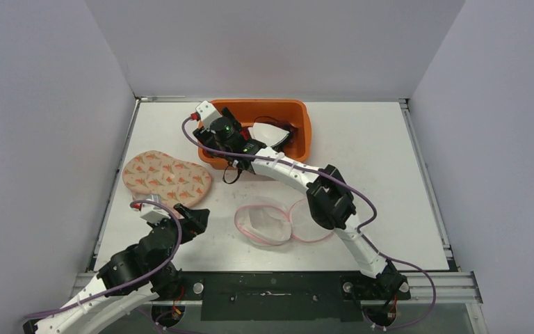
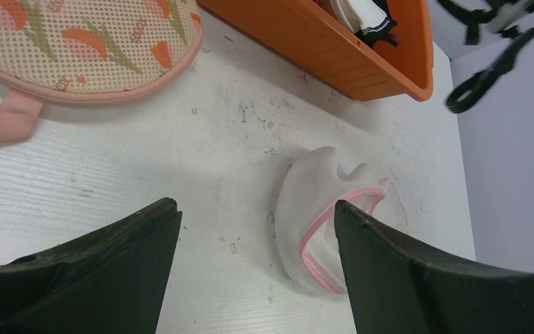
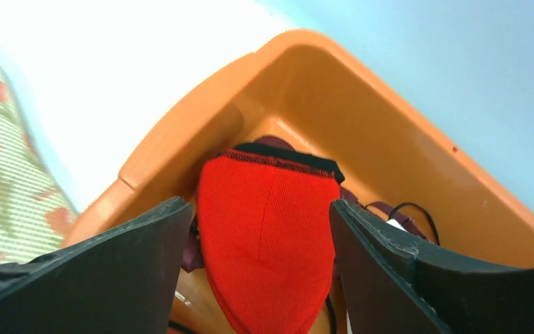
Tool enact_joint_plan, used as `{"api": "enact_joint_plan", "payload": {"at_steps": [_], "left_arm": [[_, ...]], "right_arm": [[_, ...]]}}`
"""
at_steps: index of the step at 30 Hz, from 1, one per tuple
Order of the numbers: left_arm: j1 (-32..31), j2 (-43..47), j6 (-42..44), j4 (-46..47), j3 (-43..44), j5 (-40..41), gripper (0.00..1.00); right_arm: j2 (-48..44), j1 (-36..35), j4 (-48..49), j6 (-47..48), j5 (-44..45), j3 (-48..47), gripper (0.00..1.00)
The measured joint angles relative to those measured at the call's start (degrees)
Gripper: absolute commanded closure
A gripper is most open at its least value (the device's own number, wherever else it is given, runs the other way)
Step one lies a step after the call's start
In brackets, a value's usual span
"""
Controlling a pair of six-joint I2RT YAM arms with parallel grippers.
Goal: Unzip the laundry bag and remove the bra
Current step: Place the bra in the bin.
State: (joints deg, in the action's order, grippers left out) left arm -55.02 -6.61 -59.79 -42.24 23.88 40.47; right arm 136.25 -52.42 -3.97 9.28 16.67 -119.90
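Left gripper point(image 2: 257, 209): nearest the bases, hovering low over the table point(image 1: 375, 160); its fingers are spread with nothing between them.
Laundry bag point(image 1: 272, 224): the white mesh bag with pink trim lies just ahead of the left gripper, its two halves fallen open and flat; it looks empty, though the mesh hides little detail.
Patterned pouch point(image 1: 167, 177): this lies flat to the left of the white bag, closed as far as I can tell, with nothing touching it.
Right gripper point(image 3: 261, 205): it reaches over the near left corner of the orange bin point(image 3: 389, 153); its fingers stand wide apart.
Bra point(image 3: 268, 236): the red cup with a black edge sits between the spread fingers, inside the bin; I cannot tell whether a pad touches it.
Black strap point(image 1: 231, 174): a loop hangs outside the bin's near wall, below the right wrist.
White garment point(image 1: 270, 133): this lies deeper in the bin.
Step in hand: I judge the unzipping done and the bra out of the bag, at the point of release into the bin.
Next move: the right arm should lift straight up and back, watching that the strap does not snag a finger.
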Motion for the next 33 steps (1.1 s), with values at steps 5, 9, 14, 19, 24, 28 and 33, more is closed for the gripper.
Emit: {"api": "enact_joint_plan", "payload": {"at_steps": [5,9,14,19,24,28,33], "left_arm": [[0.02,-0.96,0.33,0.09,0.0,0.02,0.21],[0.02,-2.49,0.92,1.27,0.0,0.0,0.2],[0.02,-6.01,2.43,3.96,0.0,-0.39,0.21],[0.02,-9.9,4.83,7.39,0.0,-2.64,0.21],[0.02,-13.51,6.16,9.16,0.04,-4.2,0.21],[0.02,-13.88,6.47,9.68,0.04,-4.85,0.21],[0.02,-13.64,6.47,10.01,0.04,-4.98,0.21]], "right_arm": [[-6.05,0.2,0.0,-2.6,-4.33,0.96,0.28],[-10.03,1.81,-0.2,-8.35,-11.89,0.76,0.57],[-9.09,8.46,-2.34,-19.41,-25.44,-4.11,0.82],[-5.49,14.97,-2.34,-28.87,-35.08,-6.36,0.85],[0.59,16.59,-4.24,-32.39,-38.8,-7.82,0.84],[4.79,15.5,-7.06,-32.74,-39.65,-7.82,0.84],[7.06,14.53,-8.63,-32.63,-39.52,-7.82,0.84]]}}
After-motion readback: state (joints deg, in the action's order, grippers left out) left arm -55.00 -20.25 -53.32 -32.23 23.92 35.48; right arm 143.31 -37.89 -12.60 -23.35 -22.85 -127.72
